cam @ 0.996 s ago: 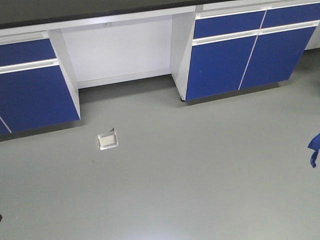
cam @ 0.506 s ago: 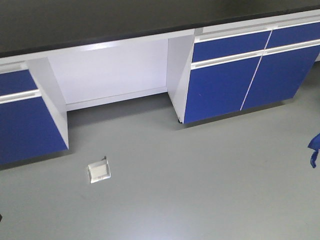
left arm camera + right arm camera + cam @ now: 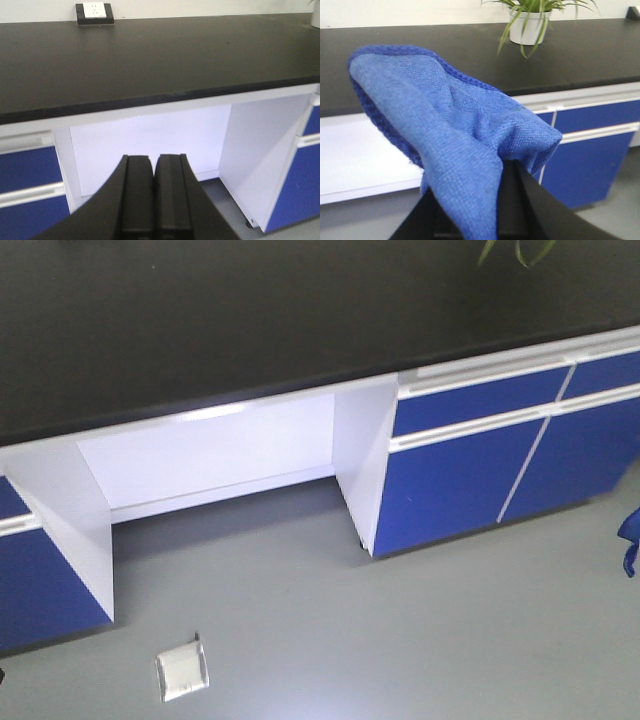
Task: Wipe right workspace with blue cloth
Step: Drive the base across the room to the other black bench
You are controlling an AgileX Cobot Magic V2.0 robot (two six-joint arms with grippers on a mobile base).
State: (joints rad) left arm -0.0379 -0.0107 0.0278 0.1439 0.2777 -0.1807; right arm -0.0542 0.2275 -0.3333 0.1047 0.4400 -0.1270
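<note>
My right jaws clamped on blue cloth [image 3: 455, 150], bunched over them, my left jaws pressed together, empty, black table [image 3: 150, 60] ahead, outlet box [image 3: 94, 13] at its rear

Bright, even light is recorded. Pale glare is noted on the floor [image 3: 330, 708]; shadow is cast under the bench [image 3: 250, 330]. Front view is softened.

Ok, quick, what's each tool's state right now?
Left tool: closed, holding nothing.
Right tool: closed on the blue cloth.
</note>
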